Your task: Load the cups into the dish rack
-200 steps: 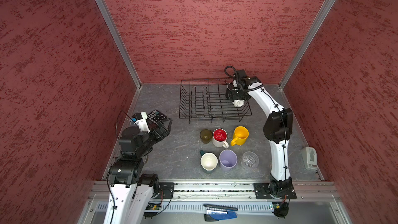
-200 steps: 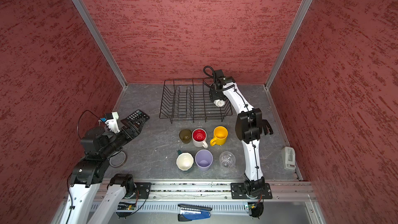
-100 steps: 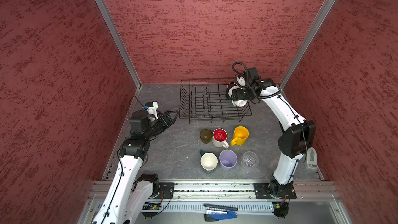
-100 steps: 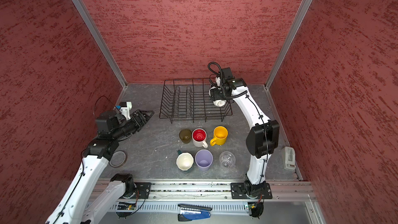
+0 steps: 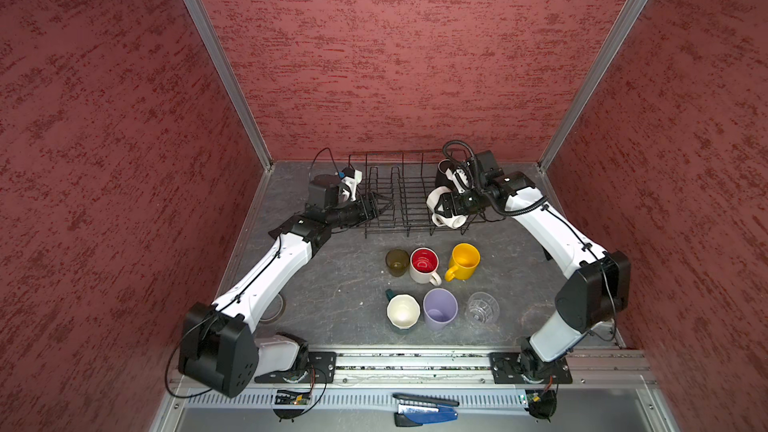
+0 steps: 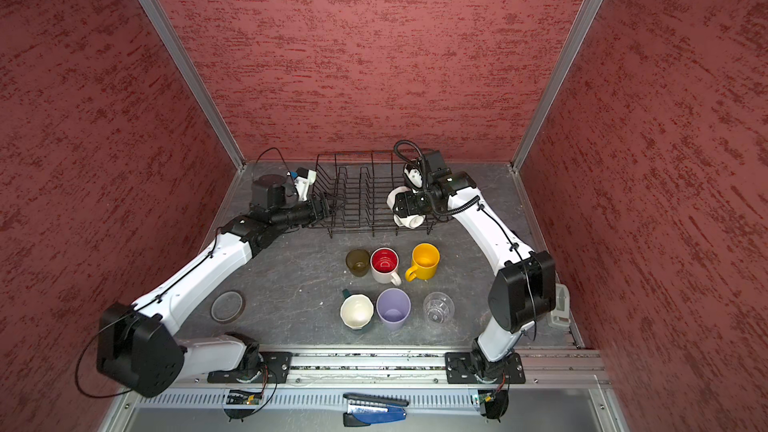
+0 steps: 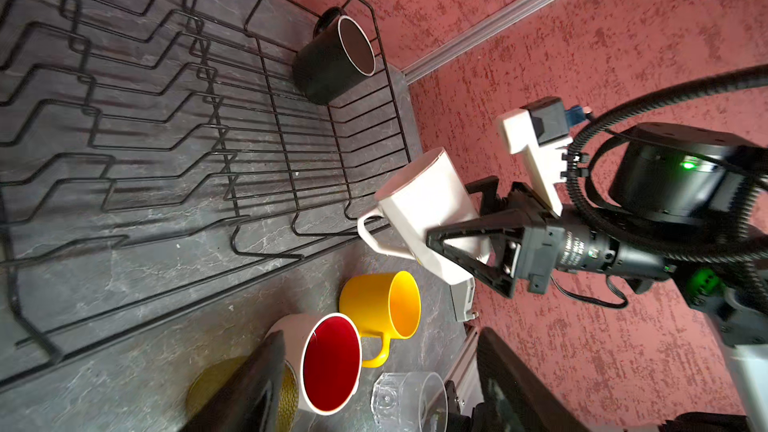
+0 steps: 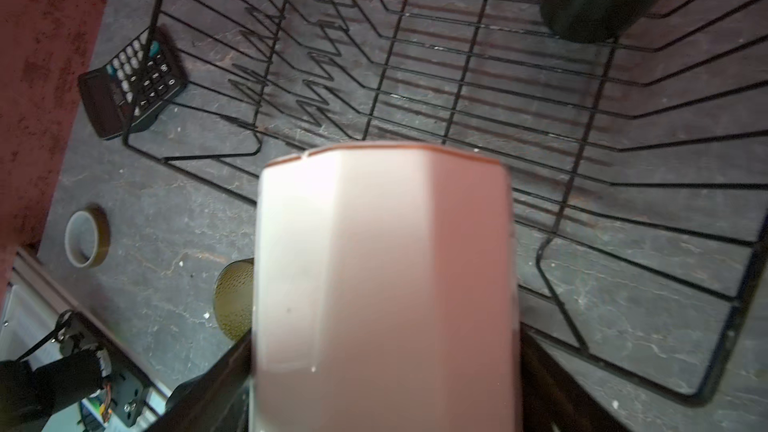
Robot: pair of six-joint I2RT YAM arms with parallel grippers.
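Left wrist view shows your right gripper (image 7: 453, 220) clamping the white mug (image 7: 424, 201) over the dish rack (image 7: 397, 112)'s right end; your left gripper (image 5: 380, 204), spread and empty, has swung beside its left end, so bringing the mug and that gripper together comes next.
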